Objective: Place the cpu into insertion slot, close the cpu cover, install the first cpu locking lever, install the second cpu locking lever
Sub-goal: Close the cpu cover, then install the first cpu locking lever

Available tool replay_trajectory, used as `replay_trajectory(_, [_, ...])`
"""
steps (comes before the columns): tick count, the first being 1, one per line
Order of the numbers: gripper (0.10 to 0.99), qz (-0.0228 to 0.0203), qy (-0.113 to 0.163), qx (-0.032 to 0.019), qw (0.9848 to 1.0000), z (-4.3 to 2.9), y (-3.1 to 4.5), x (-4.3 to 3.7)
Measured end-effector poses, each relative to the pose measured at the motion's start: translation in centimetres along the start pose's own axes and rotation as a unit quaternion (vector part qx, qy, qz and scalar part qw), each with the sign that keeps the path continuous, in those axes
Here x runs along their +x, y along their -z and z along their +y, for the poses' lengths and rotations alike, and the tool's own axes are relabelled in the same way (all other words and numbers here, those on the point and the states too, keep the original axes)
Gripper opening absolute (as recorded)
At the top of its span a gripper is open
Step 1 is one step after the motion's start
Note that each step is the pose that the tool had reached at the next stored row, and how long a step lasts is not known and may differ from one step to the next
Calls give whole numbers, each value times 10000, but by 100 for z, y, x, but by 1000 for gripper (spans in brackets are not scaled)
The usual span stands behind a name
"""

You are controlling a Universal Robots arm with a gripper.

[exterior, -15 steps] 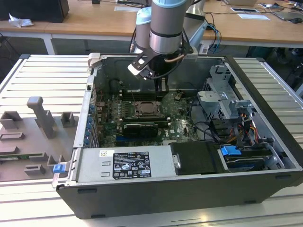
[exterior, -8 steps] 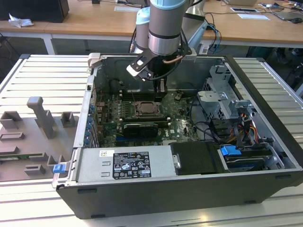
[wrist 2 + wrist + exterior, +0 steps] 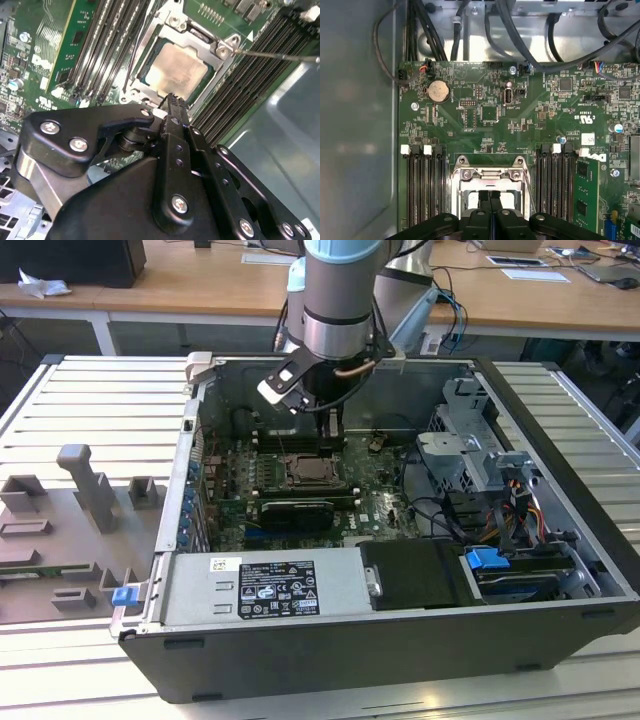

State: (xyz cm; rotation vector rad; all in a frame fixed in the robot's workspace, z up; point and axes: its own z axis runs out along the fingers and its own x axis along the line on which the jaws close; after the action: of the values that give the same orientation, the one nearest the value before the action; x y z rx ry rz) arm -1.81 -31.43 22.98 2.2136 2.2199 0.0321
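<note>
The black metal claw (image 3: 490,196) has its two fingers pressed together with nothing between, tips just above the pale silver-beige square cpu (image 3: 177,70). It lies in the silver-rimmed insertion slot (image 3: 175,21), framed by the thin silvery cpu cover (image 3: 487,174).

1. The exterior view stands off my arm (image 3: 340,300), high up, and looks down at a slant on the whole open computer case (image 3: 330,680).
2. The first wrist view rides near my wrist and looks straight down past my gripper (image 3: 490,196) at the green motherboard (image 3: 485,125), close.
3. The second wrist view sits closer still, tilted, looking along my gripper (image 3: 172,100).
4. Both wrist views share the insertion slot (image 3: 176,22) and the memory slots (image 3: 115,45) beside it. The exterior view shows that slot small, mid-case.
</note>
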Motion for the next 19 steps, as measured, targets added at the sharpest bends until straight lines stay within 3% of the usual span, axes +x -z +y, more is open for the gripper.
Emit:
replay_trajectory(4, [106, 0, 36, 1, 10000, -32, -17, -1])
replay_trajectory(10, [106, 1, 50, 1, 10000, -156, -19, 0])
replay_trajectory(19, [106, 1, 51, 1, 10000, -187, -18, 0])
